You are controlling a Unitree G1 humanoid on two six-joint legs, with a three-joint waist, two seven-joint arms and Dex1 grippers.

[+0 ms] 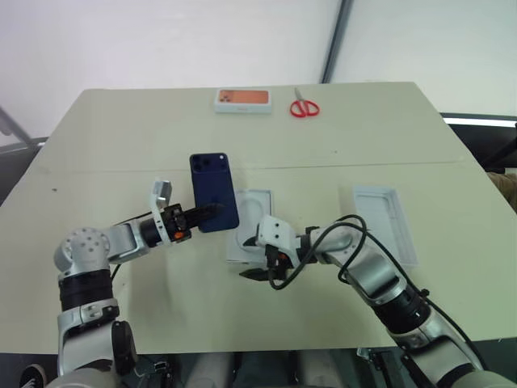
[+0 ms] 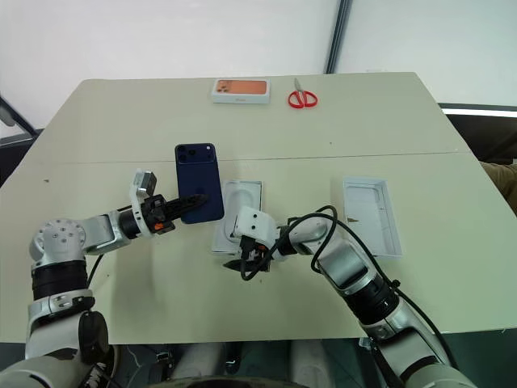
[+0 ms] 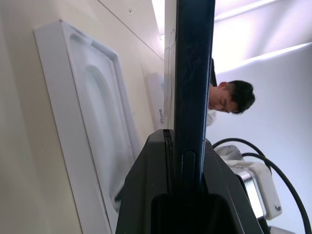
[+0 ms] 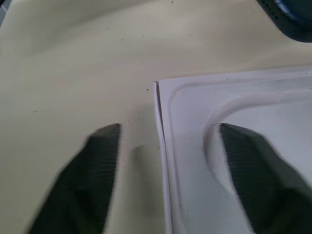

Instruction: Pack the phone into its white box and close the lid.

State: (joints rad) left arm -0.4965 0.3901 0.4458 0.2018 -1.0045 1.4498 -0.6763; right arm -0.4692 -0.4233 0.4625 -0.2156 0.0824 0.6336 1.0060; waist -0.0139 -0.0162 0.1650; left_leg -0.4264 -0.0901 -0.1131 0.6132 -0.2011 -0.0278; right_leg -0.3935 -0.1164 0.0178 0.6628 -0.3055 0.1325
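Note:
My left gripper point(image 1: 208, 213) is shut on the lower end of the phone point(image 1: 214, 200), a dark navy slab held above the table with its camera bump away from me. In the left wrist view the phone point(image 3: 192, 73) stands edge-on between the fingers point(image 3: 146, 185). Just right of it lies the white box point(image 1: 252, 212), its liner with an oval recess facing up. My right gripper point(image 4: 168, 131) is open at the box's near end; one finger point(image 4: 97, 165) is over the table and the other over the liner point(image 4: 273, 112), astride the box wall. The lid point(image 1: 386, 222) lies open side up, farther right.
An orange-topped white box point(image 1: 242, 99) and red-handled scissors point(image 1: 304, 107) sit at the table's far edge. A black cable point(image 1: 339, 242) loops around my right forearm. A person point(image 3: 234, 97) is in the background of the left wrist view.

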